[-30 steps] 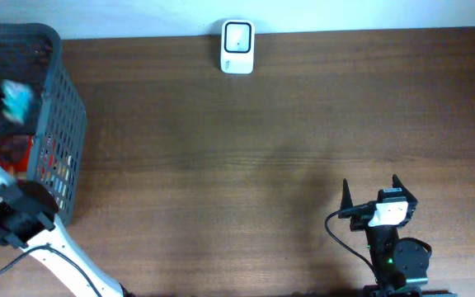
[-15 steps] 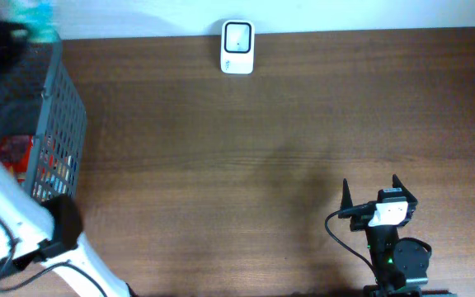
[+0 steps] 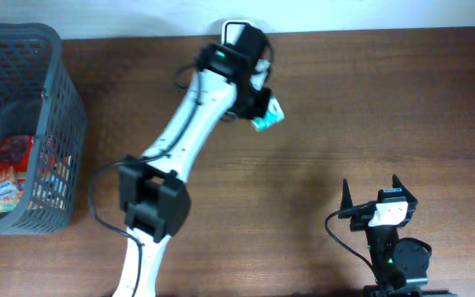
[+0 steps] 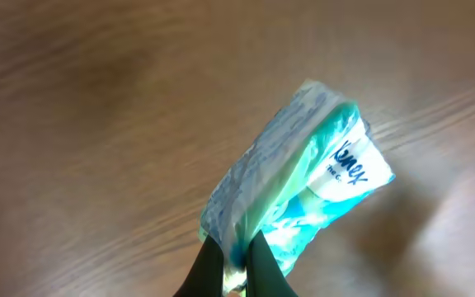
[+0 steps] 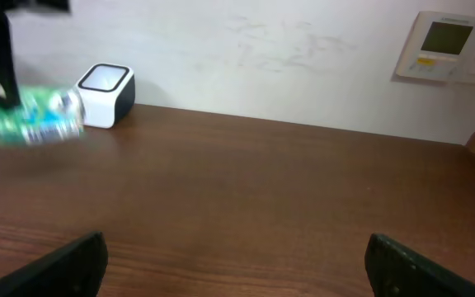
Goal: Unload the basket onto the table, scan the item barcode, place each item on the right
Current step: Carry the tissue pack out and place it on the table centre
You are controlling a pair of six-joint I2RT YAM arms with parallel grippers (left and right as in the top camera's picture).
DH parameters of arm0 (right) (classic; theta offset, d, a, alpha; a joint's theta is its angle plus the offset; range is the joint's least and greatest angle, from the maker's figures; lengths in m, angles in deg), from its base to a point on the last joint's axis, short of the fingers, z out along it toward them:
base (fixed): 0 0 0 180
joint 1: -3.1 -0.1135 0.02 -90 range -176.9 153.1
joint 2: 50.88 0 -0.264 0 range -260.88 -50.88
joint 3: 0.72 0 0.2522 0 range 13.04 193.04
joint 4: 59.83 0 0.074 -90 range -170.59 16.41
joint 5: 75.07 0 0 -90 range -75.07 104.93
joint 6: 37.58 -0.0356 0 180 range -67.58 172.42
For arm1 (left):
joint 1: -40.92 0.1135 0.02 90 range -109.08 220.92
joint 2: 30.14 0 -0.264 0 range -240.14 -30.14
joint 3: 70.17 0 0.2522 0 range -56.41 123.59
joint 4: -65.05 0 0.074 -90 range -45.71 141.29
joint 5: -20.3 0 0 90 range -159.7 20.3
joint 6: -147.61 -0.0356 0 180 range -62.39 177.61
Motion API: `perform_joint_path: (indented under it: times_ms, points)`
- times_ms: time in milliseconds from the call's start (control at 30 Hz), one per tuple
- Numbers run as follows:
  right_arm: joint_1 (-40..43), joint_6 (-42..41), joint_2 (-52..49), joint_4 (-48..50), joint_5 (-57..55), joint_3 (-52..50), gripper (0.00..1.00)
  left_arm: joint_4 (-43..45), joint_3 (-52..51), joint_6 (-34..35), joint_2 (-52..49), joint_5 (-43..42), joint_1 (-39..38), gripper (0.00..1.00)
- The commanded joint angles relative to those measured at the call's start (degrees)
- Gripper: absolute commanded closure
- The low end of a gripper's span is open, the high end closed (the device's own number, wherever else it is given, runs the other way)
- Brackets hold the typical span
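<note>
Tissue packet (image 4: 303,186) in left pincer (image 4: 233,254) grip, near scanner (image 5: 105,92).

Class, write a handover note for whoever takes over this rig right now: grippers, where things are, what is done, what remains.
Left gripper: shut on the tissue pack, held close by the scanner.
Right gripper: open, empty, parked near the front edge of the table.
Done: pack is out of the basket, where other packets remain.
To do: turn its barcode to the scanner; no scan is evident yet.
</note>
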Motion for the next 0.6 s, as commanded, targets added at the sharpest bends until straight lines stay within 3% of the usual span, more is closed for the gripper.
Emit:
perform_joint_path:
  times_ms: [0, 33, 100, 133, 167, 200, 267, 400, 567]
  points:
    - [0.3, 0.2, 0.3, -0.3, -0.1, -0.4, 0.02, 2.1, -1.0, -7.2, -3.2, 3.8, -3.1, 1.0]
    - [0.3, 0.2, 0.3, -0.3, -0.1, -0.4, 0.01, 2.4, -1.0, -7.6, -4.2, 3.8, -4.0, 0.88]
    - [0.3, 0.2, 0.3, -0.3, -0.1, -0.4, 0.02, 3.3, -1.0, -7.6, -4.9, 3.8, -5.0, 0.82]
    - [0.3, 0.2, 0.3, -0.3, -0.1, -0.4, 0.02, 4.5, -1.0, -7.6, -4.9, 3.8, -5.4, 0.73]
    - [0.3, 0.2, 0.3, -0.3, -0.1, -0.4, 0.01, 5.4, -1.0, -7.6, -4.9, 3.8, -5.4, 0.4]
    - [0.3, 0.2, 0.3, -0.3, -0.1, -0.4, 0.01, 5.8, -0.9, -7.6, -4.9, 3.8, -5.3, 0.28]
    - [0.3, 0.2, 0.3, -0.3, -0.1, -0.4, 0.02, 5.5, -0.2, -7.6, -4.9, 3.8, -4.6, 0.27]
    - [0.3, 0.2, 0.3, -0.3, -0.1, -0.4, 0.01, -4.6, 11.8, -7.1, -4.4, 9.4, -0.3, 0.26]
    - [0.3, 0.2, 0.3, -0.3, -0.1, -0.4, 0.01, -19.5, 43.7, -5.0, -1.1, 12.6, 12.2, 0.12]
